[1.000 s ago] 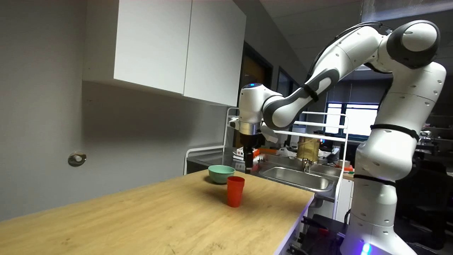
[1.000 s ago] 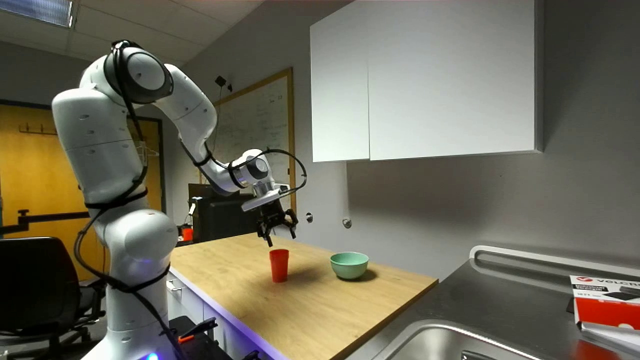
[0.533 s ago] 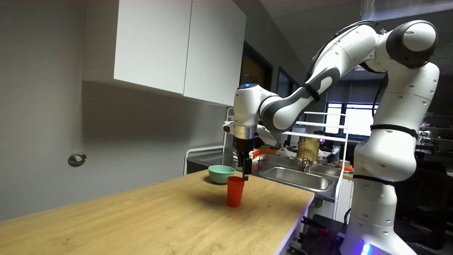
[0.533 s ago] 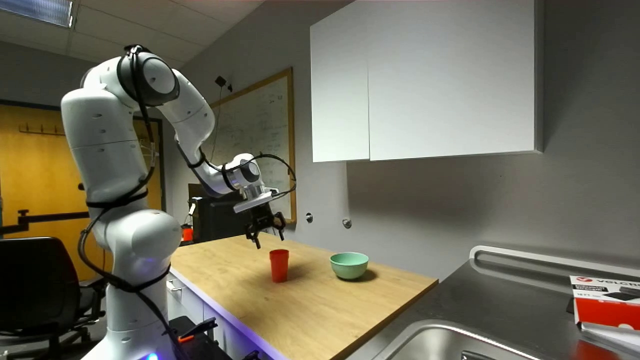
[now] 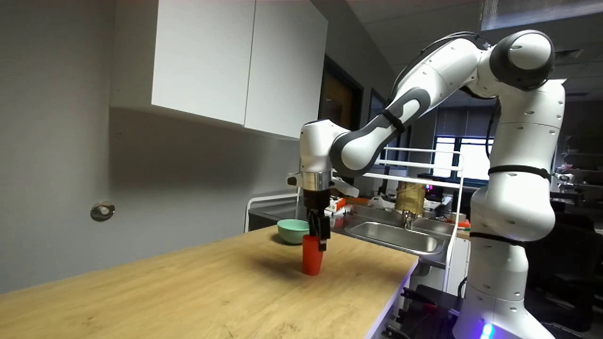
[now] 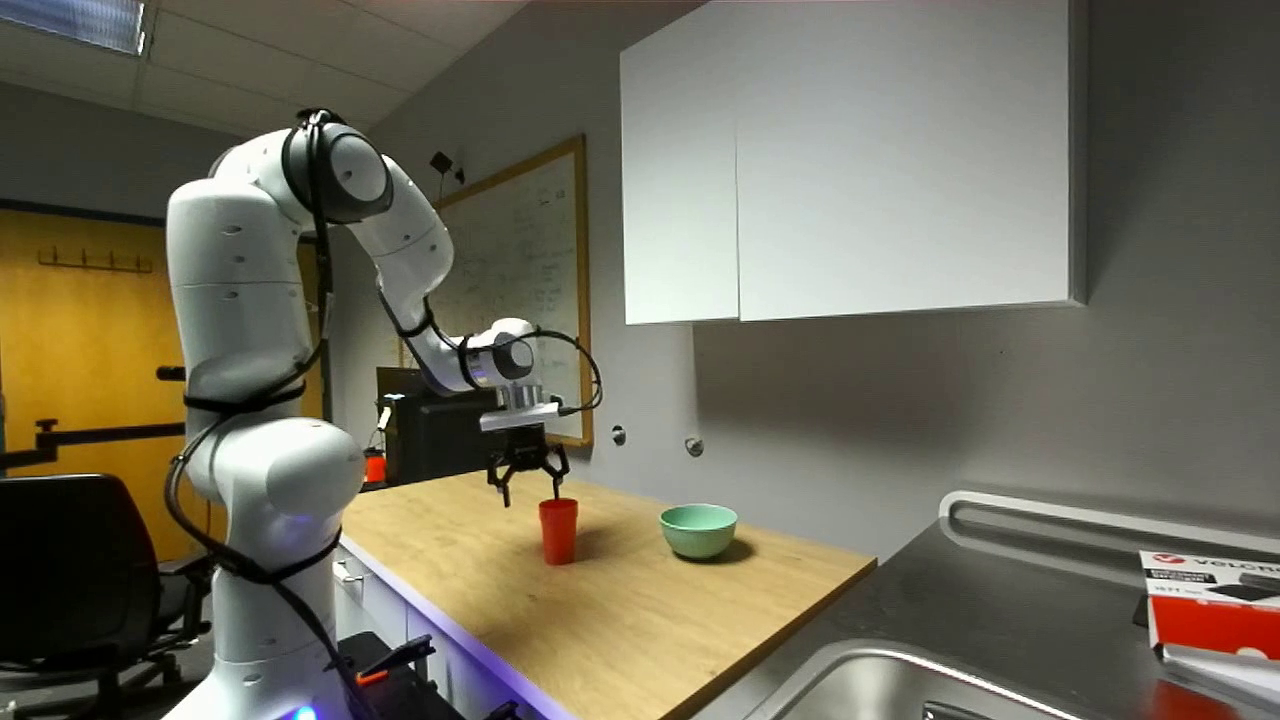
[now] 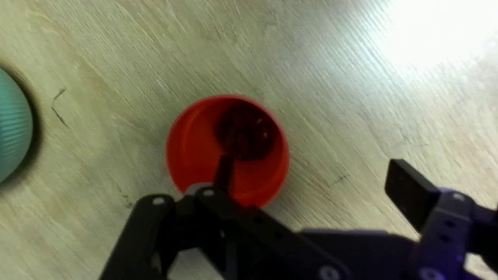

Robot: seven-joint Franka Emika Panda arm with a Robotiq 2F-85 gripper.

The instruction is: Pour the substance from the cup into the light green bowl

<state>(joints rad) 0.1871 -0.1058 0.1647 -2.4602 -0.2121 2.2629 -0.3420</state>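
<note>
Wrist view shows my hand [image 7: 314, 181] spread wide to grab the cup [image 7: 205, 153], I think; I'd line up next.

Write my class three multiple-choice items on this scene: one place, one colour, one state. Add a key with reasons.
1. Where does the cup stand?
A. in the sink
B. on the wooden counter
C. on a chair

2. What colour is the bowl?
A. green
B. yellow
C. white

3. How do the jaws stand?
A. shut on the cup
B. shut on the bowl
C. open

1 B: its base touches the counter.
2 A: its outer wall shows green.
3 C: the wrist view shows them spread.
</note>
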